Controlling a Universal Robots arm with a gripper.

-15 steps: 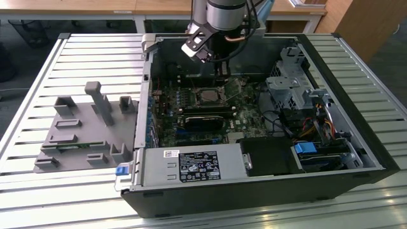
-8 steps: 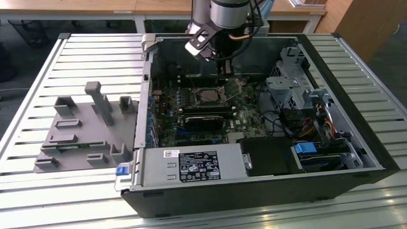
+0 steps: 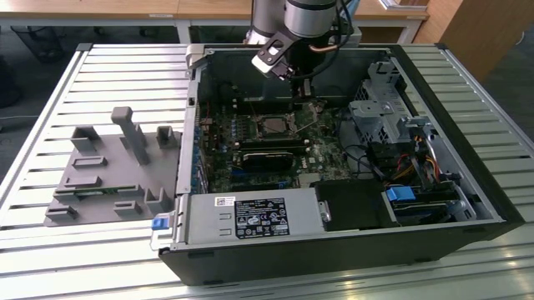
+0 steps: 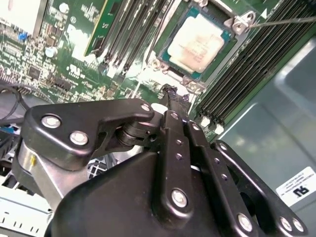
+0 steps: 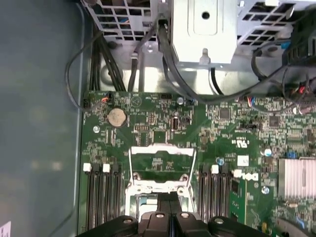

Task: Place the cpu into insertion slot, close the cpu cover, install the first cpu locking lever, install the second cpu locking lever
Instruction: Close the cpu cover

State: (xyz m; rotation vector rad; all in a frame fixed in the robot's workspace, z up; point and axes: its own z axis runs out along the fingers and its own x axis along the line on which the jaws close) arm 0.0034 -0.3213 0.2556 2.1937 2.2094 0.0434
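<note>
In the exterior view: open computer case (image 3: 334,250) lying flat on the slatted bench (image 3: 50,250), arm (image 3: 309,19) reaching in by the far wall, near the insertion slot (image 3: 274,127); grey fixture (image 3: 109,169) on the bench at the exterior view's left. In the second wrist view: hand (image 4: 173,94) with fingers pressed together, gripping nothing, tips just beside the slot; cpu (image 4: 200,42) seated in it, pale top showing. In the first wrist view: cpu cover (image 5: 159,186) raised off the slot, open, just past the fingertips.
</note>
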